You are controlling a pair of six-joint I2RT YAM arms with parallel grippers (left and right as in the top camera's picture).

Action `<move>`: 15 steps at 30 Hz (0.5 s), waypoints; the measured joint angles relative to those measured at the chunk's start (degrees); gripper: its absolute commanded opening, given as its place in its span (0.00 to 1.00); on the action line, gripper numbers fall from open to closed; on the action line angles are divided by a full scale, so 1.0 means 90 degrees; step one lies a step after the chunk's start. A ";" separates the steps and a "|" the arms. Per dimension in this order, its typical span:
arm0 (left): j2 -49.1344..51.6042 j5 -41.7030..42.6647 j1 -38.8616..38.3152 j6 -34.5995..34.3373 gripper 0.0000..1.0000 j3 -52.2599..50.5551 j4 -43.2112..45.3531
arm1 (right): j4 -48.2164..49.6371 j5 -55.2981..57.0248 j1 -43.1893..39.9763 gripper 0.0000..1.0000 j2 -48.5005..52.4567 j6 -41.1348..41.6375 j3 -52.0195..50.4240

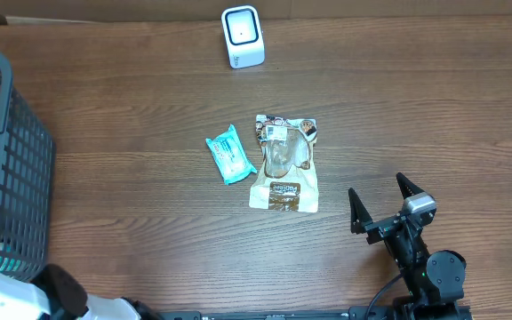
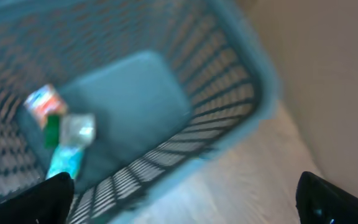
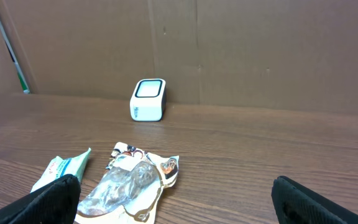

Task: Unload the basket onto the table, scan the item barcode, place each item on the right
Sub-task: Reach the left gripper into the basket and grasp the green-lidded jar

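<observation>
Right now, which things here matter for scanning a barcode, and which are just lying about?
For the job: white scanner; clear snack pouch and teal packet, probably waiting to be scanned.
Just lying about: grey basket, the packets inside it, cardboard wall behind.

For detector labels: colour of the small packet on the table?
Teal. The small packet shows best in overhead.

The white scanner [image 1: 243,36] stands at twelve o'clock, while a cream snack pouch [image 1: 284,164] (teal packet [image 1: 230,154] at its nine o'clock) lies flat at centre.
</observation>
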 measured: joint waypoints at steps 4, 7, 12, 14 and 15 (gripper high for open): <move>0.0209 0.0153 0.0736 0.0000 0.89 -0.1073 0.0126 | 0.0002 0.0005 0.0000 1.00 0.0000 0.0000 0.0000; 0.0401 0.0194 0.1010 -0.0005 0.87 -0.1892 0.0510 | 0.0005 0.0000 0.0000 1.00 0.0000 0.0000 0.0000; 0.0624 0.0172 0.1100 -0.0007 0.83 -0.3050 0.0991 | 0.0005 0.0002 0.0000 1.00 0.0000 0.0000 0.0000; 0.0665 0.0119 0.1100 -0.0005 0.81 -0.3366 0.1158 | 0.0002 0.0000 0.0000 1.00 0.0000 0.0000 0.0000; 0.0692 0.0066 0.1100 -0.0005 0.79 -0.3500 0.1219 | 0.0002 0.0002 0.0000 1.00 0.0000 0.0000 0.0000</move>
